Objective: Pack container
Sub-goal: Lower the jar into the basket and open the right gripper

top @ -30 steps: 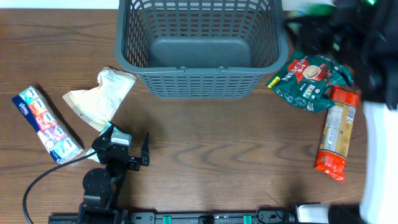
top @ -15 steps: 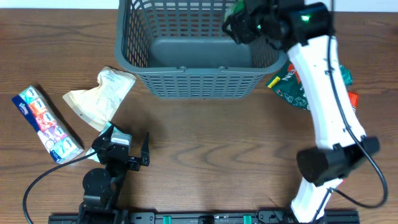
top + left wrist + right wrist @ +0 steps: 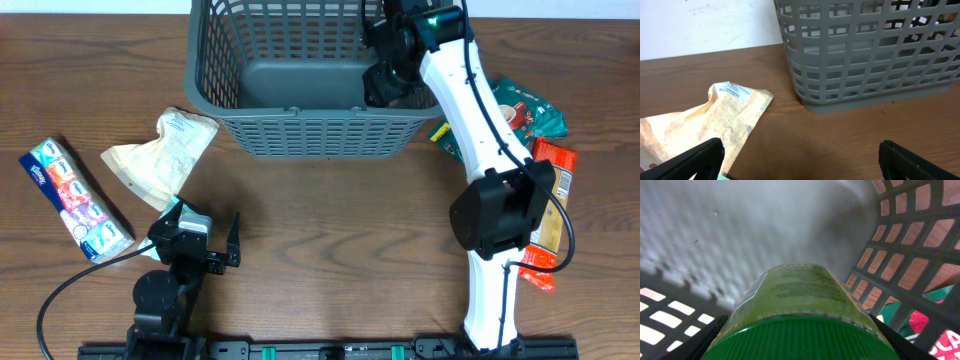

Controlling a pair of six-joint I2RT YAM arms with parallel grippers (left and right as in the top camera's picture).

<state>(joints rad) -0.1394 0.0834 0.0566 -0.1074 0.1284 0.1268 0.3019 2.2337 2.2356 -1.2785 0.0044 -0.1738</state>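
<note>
The dark grey lattice basket (image 3: pixel 320 135) stands at the back middle of the table; it also shows in the left wrist view (image 3: pixel 865 55) and from inside in the right wrist view (image 3: pixel 765 225). My right gripper (image 3: pixel 385 82) is down inside the basket's right end, shut on a green-lidded jar (image 3: pixel 800 315) with a green label. In the overhead view the jar is hidden by the arm. My left gripper (image 3: pixel 205 245) is open and empty, low at the front left (image 3: pixel 800 160).
A beige paper pouch (image 3: pixel 160 155) lies left of the basket, also in the left wrist view (image 3: pixel 700 120). A blue tissue pack (image 3: pixel 75 200) lies far left. A green coffee packet (image 3: pixel 520 115) and an orange-red packet (image 3: pixel 545 210) lie right of the basket.
My right arm has swung in from the far right over the basket and lowered its gripper with the jar into the basket's right end. The left arm has not moved.
</note>
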